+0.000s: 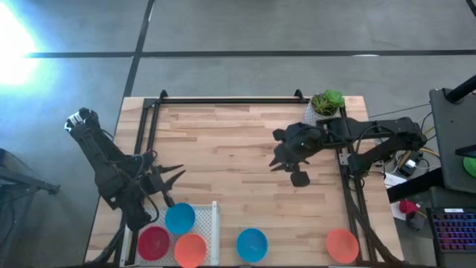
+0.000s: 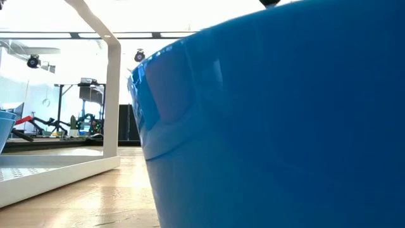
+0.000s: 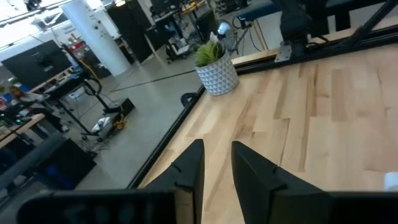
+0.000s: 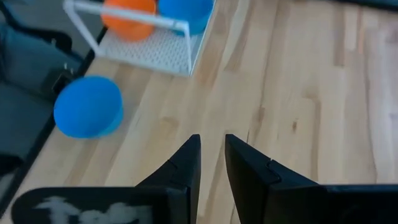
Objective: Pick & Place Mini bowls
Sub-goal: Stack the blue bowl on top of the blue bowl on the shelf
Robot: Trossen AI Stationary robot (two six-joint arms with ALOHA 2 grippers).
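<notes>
Three mini bowls, blue (image 1: 180, 218), red (image 1: 154, 242) and orange (image 1: 191, 249), sit in a white perforated rack (image 1: 216, 223) at the near left. A loose blue bowl (image 1: 251, 244) stands on the table by the near edge and fills the low view (image 2: 285, 126). It also shows in the right wrist view (image 4: 87, 106). Another orange bowl (image 1: 342, 246) lies at the near right. My left gripper (image 1: 178, 174) hovers open just beyond the rack, with nothing between its fingers (image 3: 217, 146). My right gripper (image 1: 282, 165) hangs open over the table's middle, empty (image 4: 212, 138).
A white pot with a green plant (image 1: 325, 108) stands at the far right corner (image 3: 217, 71). Dark rails (image 1: 223, 100) frame the table's far, left and right sides. Bare wood lies between the two grippers.
</notes>
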